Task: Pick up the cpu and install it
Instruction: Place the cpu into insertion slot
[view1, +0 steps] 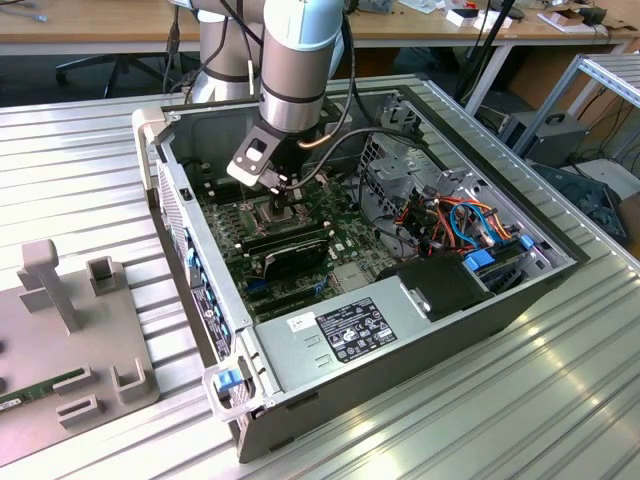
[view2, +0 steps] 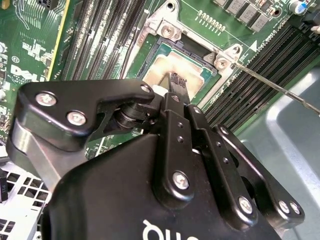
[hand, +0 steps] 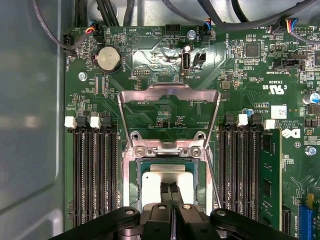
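Note:
The cpu (hand: 150, 181), a small square chip with a dull silver face, lies flat in the open socket (hand: 132, 184) on the green motherboard; it also shows in the second wrist view (view2: 159, 67). My gripper (hand: 169, 188) hangs straight over it, fingers pressed together with nothing between them, tips at or just above the chip's middle. The second wrist view shows the same closed gripper (view2: 176, 81) over the chip. The socket's hinged metal frame (hand: 168, 94) stands flipped open beyond the chip. In the exterior view my gripper (view1: 283, 206) reaches down inside the open computer case (view1: 330, 340).
Black memory slots (hand: 95, 175) flank the socket on both sides. A thin metal lever (view2: 280, 90) sticks out beside the socket. Cables and a drive cage (view1: 440, 215) fill the case toward the exterior view's right. A grey fixture plate (view1: 70, 340) lies at its left.

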